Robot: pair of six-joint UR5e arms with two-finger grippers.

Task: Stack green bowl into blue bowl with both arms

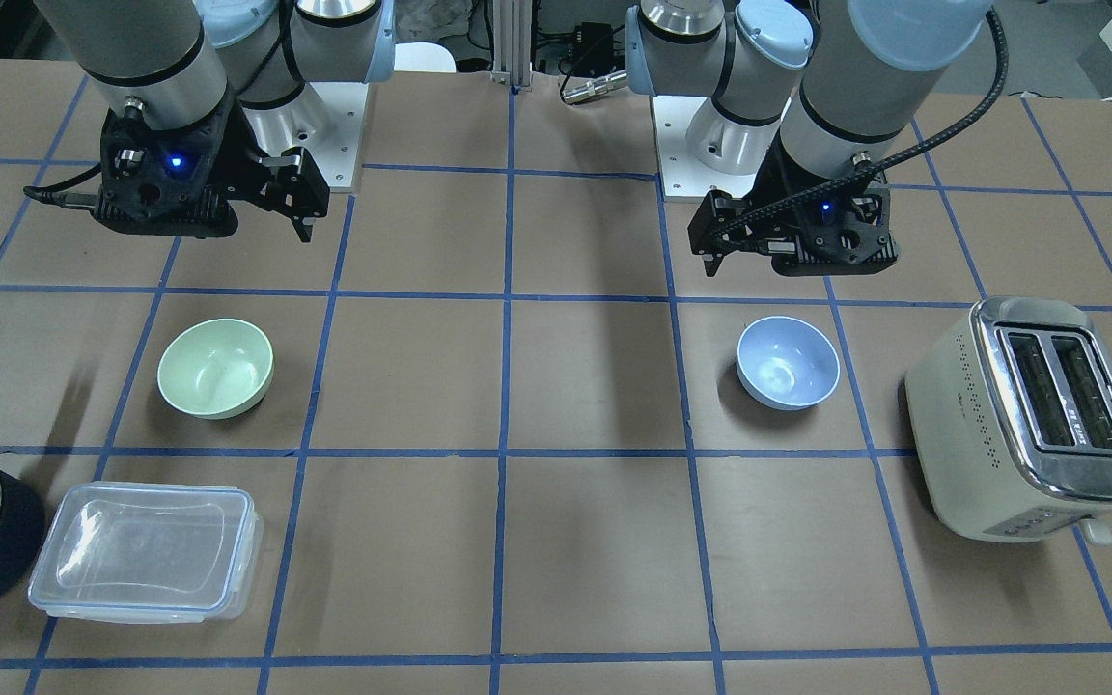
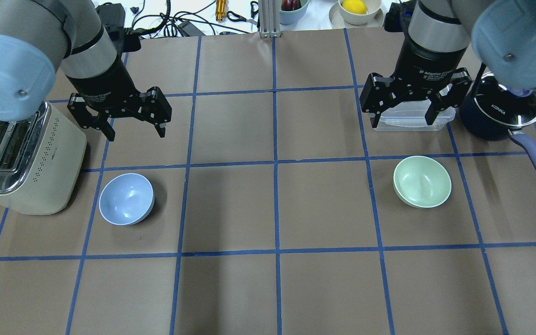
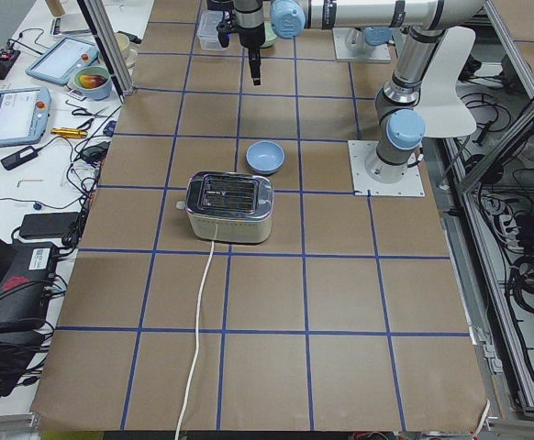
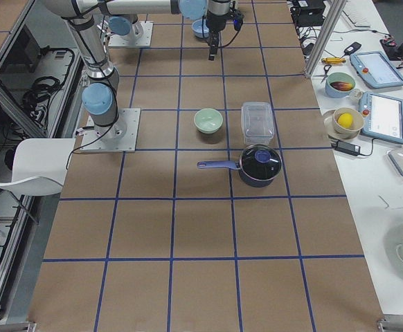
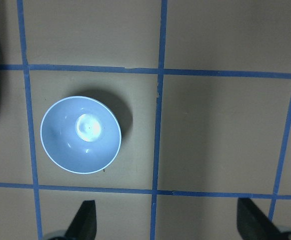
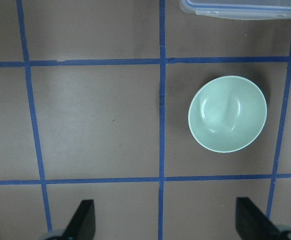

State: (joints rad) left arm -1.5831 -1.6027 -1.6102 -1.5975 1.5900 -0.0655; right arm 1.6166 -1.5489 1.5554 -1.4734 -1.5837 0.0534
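The brown, blue-gridded table (image 2: 231,209) is seen steeply from behind the robot (image 1: 739,135) in the overhead view and from across it in the front-facing view. Both views share the small round pale-blue plastic bowl (image 2: 126,199) and the small round mint-green plastic bowl (image 2: 422,181), with sides mirrored. The whole table is taken lengthwise and from farther off by the two end cameras. Each bowl is framed straight down at close range by one wrist camera, blue by the left, green by the right.
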